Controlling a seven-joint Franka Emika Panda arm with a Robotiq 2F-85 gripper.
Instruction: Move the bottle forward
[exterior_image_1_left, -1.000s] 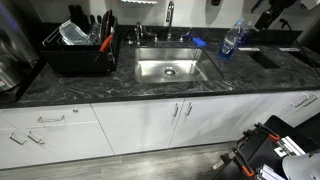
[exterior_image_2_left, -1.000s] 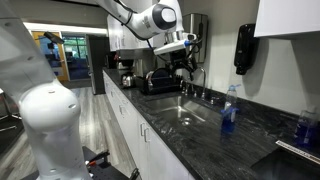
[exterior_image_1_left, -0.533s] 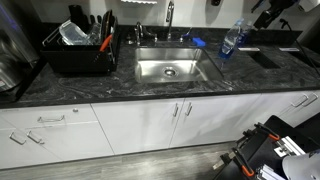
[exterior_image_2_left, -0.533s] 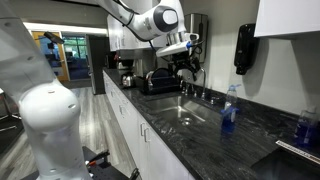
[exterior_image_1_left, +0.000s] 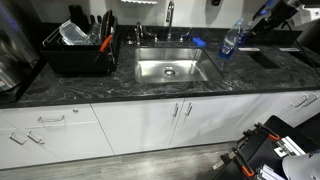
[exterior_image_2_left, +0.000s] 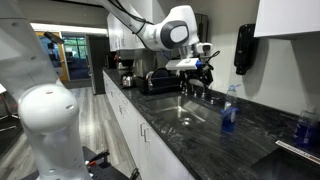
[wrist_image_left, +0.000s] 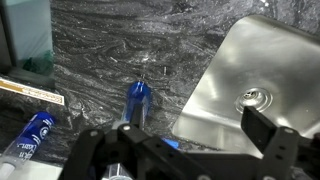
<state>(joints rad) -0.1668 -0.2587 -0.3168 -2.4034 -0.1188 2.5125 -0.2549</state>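
the bottle (exterior_image_1_left: 231, 41) at the upper right of an exterior view is see-through with a blue tint, a blue band and a blue cap, and the small flat thing (exterior_image_1_left: 198, 42) to its left in the picture is blue too. the counter (exterior_image_1_left: 120, 85) is dark grey, almost black, with pale wavy streaks like marble, the sink (exterior_image_1_left: 170, 68) in the middle is shiny silver, the cupboards (exterior_image_1_left: 140, 125) below are white, and the dish rack (exterior_image_1_left: 78, 52) at the upper left is black. the gripper (wrist_image_left: 183, 150) along the bottom of the wrist view is black, and the arm (exterior_image_2_left: 172, 30) at the top of an exterior view is white.
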